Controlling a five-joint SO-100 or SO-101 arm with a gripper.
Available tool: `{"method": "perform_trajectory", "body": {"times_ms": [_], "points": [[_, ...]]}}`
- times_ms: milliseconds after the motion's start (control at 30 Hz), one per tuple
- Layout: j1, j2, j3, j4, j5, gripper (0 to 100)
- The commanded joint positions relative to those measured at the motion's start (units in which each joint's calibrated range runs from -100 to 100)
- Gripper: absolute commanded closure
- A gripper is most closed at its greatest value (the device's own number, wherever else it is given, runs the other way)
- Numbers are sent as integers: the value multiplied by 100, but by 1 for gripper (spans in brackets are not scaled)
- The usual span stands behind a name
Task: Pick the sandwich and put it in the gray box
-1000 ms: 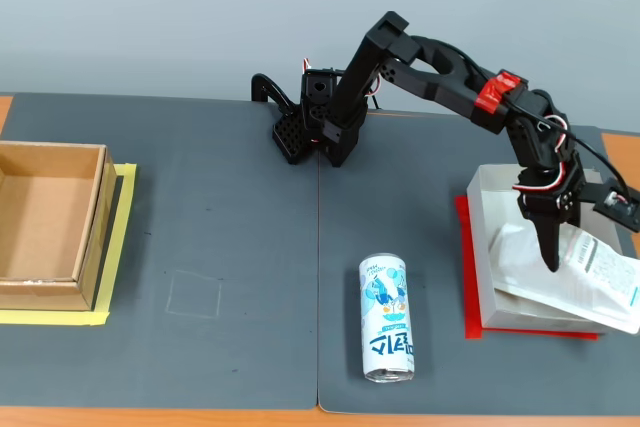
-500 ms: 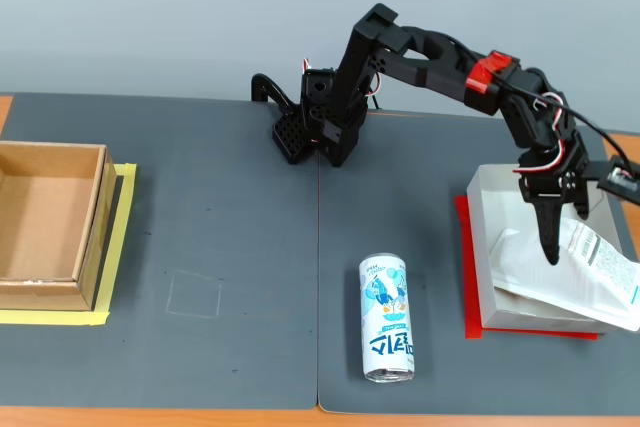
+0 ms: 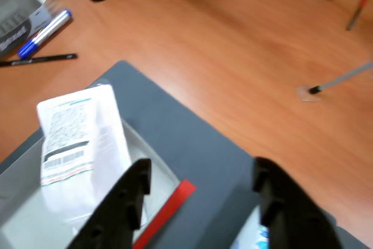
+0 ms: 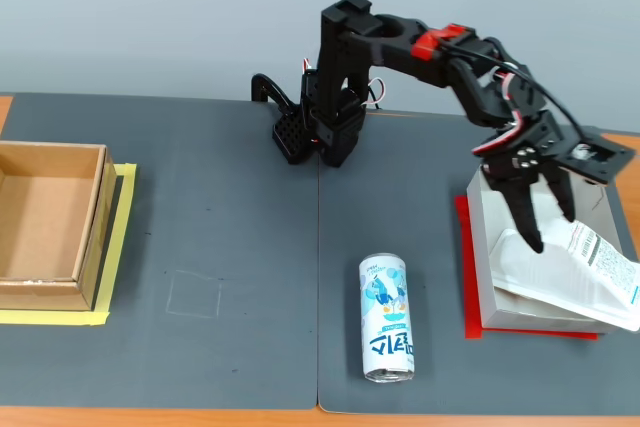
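Pincer [image 4: 548, 227] black and two-fingered, hangs spread and empty above the shallow pale gray-white cardboard tray, the gray box [image 4: 485, 237], which sits near the right edge of the bench on a red sheet [image 4: 462, 247]. We see both fingers apart in the wrist view [image 3: 198, 202], with nothing between them.

We find the sandwich [image 4: 570, 282], a flat rectangular clear-and-white plastic package with a printed barcode label, lying already in that tray, its labelled end sticking out over the tray's right rim toward the bench edge. In the wrist view the package [image 3: 78, 144] lies left of the fingers, clear of both.

We judge the package light, thin and somewhat floppy; its plastic skin looks slick, so a shallow pinch could slide off. We would take it across its short width near the middle, where the filling gives the fingers something to bite, not at the overhanging labelled end, which would likely bend or tip.

We see the arm reaching from its base at the far edge, elbow high, wrist bent down, fingers slanting well outward, past the tray. The white-and-blue drink can [image 4: 387, 319] lies on its side well left of the tray.
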Motion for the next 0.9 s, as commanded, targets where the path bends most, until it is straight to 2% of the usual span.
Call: {"method": "perform_trajectory", "body": {"times_ms": [0,167,633,867], "points": [[608,-629,118,22,-11,90],[1302,-1494,1339,22,-16,99],[2831,-5250,6757,-47,5,98],[3398,-7310,8847,387,31,98]]}}
